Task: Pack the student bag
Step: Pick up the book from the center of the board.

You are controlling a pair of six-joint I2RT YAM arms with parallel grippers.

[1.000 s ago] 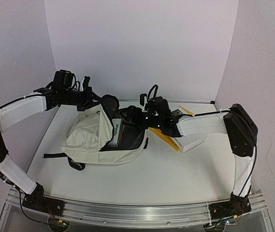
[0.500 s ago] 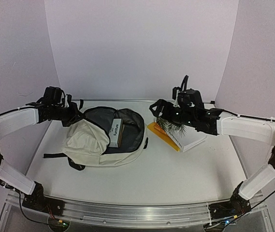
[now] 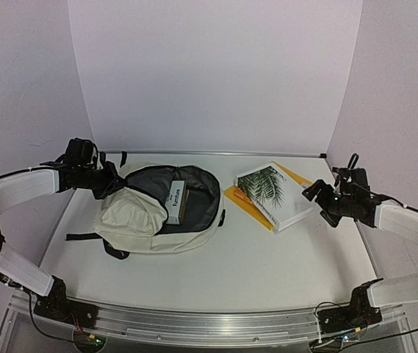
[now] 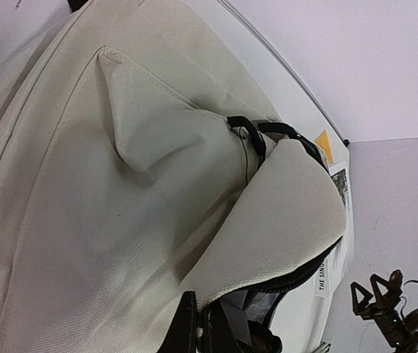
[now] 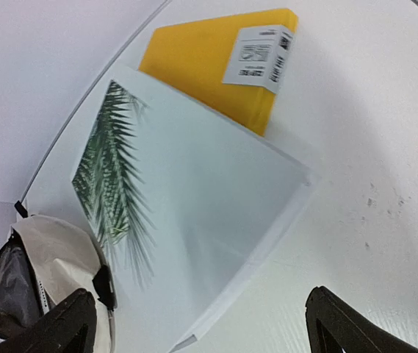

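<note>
The cream student bag (image 3: 139,213) lies open at the table's middle left, its dark lining showing. A grey and white book (image 3: 175,200) lies inside it. My left gripper (image 3: 113,182) is shut on the bag's upper flap edge and holds it up; in the left wrist view the fingers (image 4: 186,331) pinch the cream fabric (image 4: 120,184). My right gripper (image 3: 319,197) is open and empty, just right of a white palm-leaf book (image 3: 273,193), which lies on a yellow book (image 3: 247,206). The right wrist view shows both books, the white one (image 5: 201,220) and the yellow one (image 5: 209,59), with the gripper (image 5: 209,342) wide open.
The bag's black straps (image 3: 84,237) trail to the left on the table. White walls close in the back and both sides. The bag's edge shows in the right wrist view (image 5: 54,254).
My right gripper has come out of the bag, leaving the grey and white book inside, and swung right past the stacked books. My left gripper has lowered a little, still holding the flap.
</note>
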